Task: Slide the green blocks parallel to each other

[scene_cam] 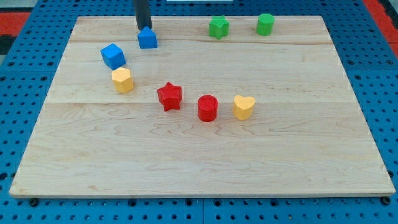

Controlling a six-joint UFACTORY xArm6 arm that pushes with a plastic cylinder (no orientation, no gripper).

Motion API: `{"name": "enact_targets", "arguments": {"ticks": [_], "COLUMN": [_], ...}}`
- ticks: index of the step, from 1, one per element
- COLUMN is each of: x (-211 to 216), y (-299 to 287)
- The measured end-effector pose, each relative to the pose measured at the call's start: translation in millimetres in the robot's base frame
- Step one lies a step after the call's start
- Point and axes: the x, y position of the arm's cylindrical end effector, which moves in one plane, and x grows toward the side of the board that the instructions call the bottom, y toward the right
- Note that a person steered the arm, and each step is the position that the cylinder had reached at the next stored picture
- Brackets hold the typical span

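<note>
Two green blocks sit near the board's top edge: a green star (219,27) and, to its right, a green cylinder-like block (265,23), side by side at about the same height. My tip (142,29) comes down at the view's top left, just behind and touching or nearly touching a small blue house-shaped block (148,38). The tip is well left of both green blocks.
A blue cube (113,56) and a yellow hexagonal block (123,80) lie at the left. A red star (169,96), a red cylinder (208,107) and a yellow heart (244,107) form a row mid-board. The wooden board (199,162) rests on blue pegboard.
</note>
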Motion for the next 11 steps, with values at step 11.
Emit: {"name": "enact_targets", "arguments": {"ticks": [11], "x": [9], "y": [229]}}
